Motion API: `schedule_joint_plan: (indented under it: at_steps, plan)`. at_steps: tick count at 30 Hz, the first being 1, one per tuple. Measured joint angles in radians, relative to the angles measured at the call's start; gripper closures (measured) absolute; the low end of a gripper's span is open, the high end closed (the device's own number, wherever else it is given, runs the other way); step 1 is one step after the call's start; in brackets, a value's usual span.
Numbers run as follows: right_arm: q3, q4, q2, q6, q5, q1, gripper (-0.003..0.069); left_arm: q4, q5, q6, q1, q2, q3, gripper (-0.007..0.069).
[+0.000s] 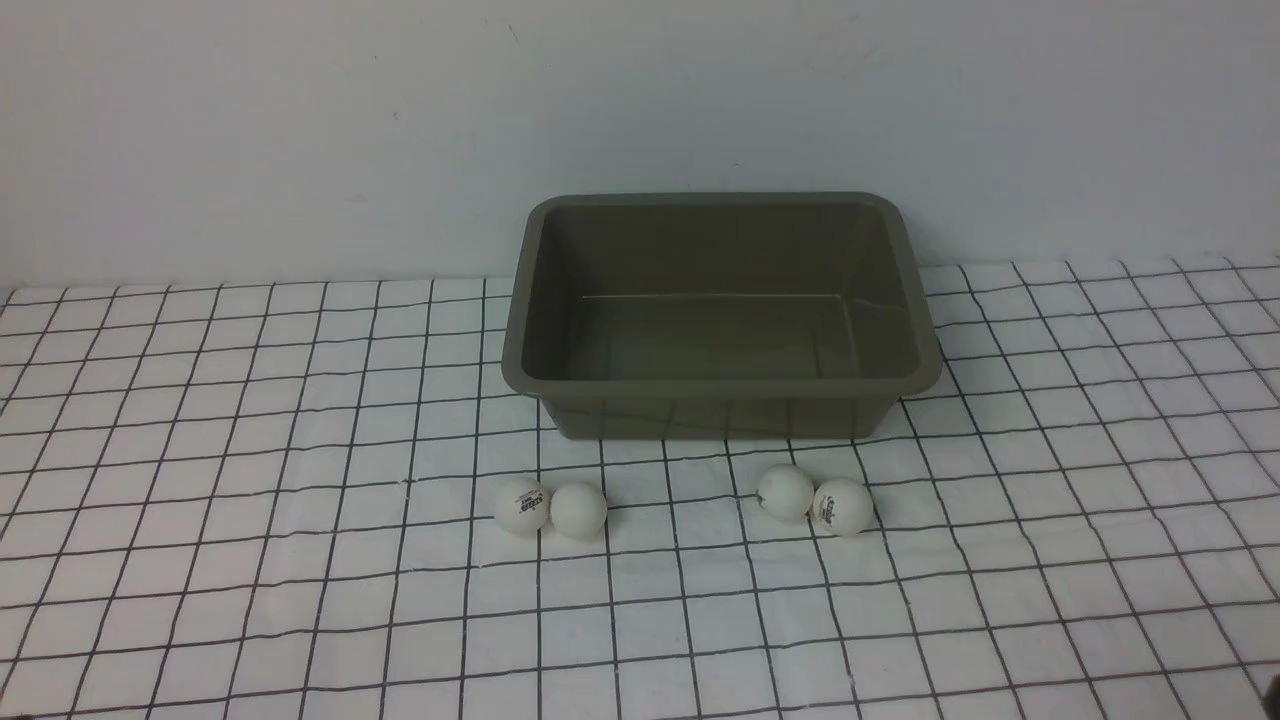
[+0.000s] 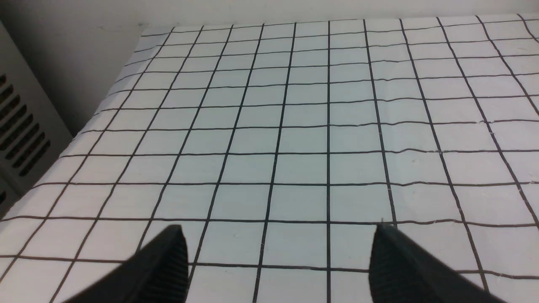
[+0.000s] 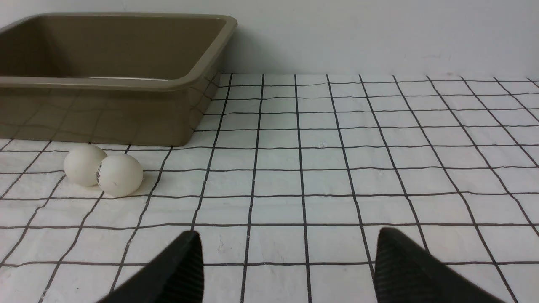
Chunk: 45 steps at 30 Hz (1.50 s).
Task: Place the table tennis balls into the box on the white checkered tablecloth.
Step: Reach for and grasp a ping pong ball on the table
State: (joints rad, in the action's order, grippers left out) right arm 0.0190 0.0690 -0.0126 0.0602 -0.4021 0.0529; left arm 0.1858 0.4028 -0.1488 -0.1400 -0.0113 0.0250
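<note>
**Both grippers open, balls outside the box**

My left gripper (image 2: 278, 237) and right gripper (image 3: 288, 240) gape wide, holding nothing. The table tennis balls lie on the white checkered tablecloth (image 1: 250, 500) just before the box (image 1: 720, 386): a left pair (image 1: 522, 505) and a right pair (image 1: 843, 506).

The box (image 1: 720, 415) is olive-grey plastic, smooth and half-glossy; its front wall mirrors the grid lines. The cloth (image 1: 250, 450) is matt white fabric with thin black lines, slightly wrinkled. The balls (image 1: 579, 510), lower centre of the frame, are matt white. The fingers (image 2: 168, 269) of the left gripper (image 2: 278, 227) and the right gripper (image 3: 287, 231) look matt black and finely ribbed inside. The wall (image 1: 300, 130) is matt and pale.
</note>
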Motion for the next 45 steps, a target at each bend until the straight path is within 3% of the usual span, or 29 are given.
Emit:
schedule_joint_plan:
  at_steps: [37,45]
  plan:
    - [0.0,0.0,0.0,0.01,0.0,0.0,0.0164,0.0,0.0,0.0,0.0,0.0,0.0,0.0103]
    - [-0.011,0.032,0.0,0.009,0.121,0.0,0.0164,0.0,0.0,0.0,0.0,0.0,0.0,0.0103]
